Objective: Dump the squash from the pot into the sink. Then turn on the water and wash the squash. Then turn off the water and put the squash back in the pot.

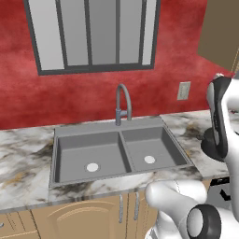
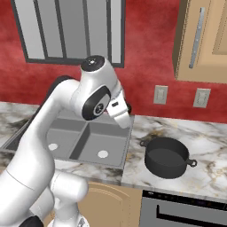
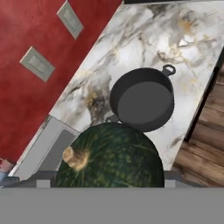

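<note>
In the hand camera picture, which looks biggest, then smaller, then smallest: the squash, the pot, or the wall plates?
1. Squash: looks biggest, but it sits right at the camera, so that is nearness, not true size.
2. Pot: next, lying farther off on the counter.
3. Wall plates: smallest; the two look alike.

The white robot arm with dark joints (image 2: 66, 119) arches up over the grey double-basin sink (image 2: 84, 144), a white drain disc in each basin. To the right, the round shallow black pot (image 2: 167, 157) sits upright on the marbled white stone counter (image 2: 199, 133), just beside the sink and apart from the arm. Behind it stands a red wall with two pale outlet plates (image 2: 160, 95).
</note>
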